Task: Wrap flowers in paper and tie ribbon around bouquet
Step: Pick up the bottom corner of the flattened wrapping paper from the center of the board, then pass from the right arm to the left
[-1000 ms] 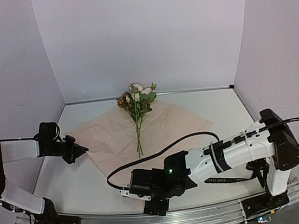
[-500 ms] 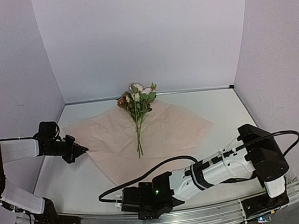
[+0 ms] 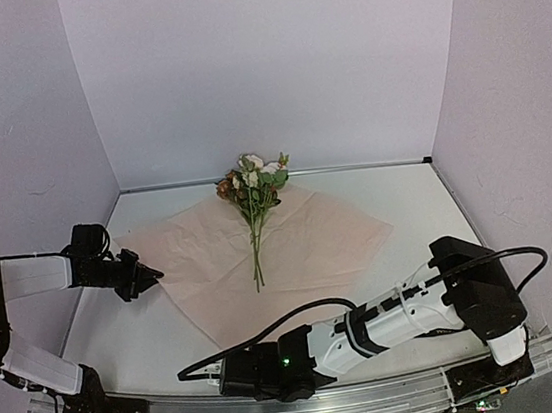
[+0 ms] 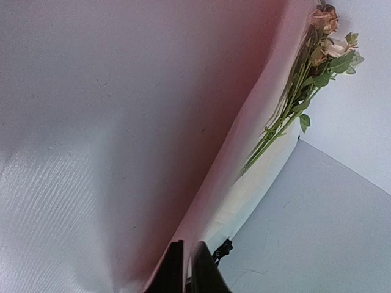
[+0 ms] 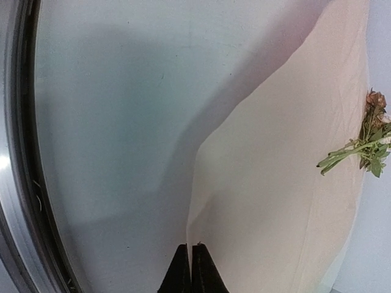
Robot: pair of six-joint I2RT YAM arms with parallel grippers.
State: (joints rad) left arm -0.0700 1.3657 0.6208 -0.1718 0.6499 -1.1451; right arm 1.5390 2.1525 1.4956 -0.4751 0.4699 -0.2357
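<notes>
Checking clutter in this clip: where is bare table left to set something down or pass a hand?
Bare table lies right of the paper, up to the right wall, and in the near-left wedge between left claw, paper edge and right arm. Crowded: mid-table, flowers on paper, and the near edge under that arm.

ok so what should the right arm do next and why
Probably lift the right gripper slightly and carry it toward the flowers: it looks shut on the near corner of the paper, which lies flat, unwrapped, under the stems.
</notes>
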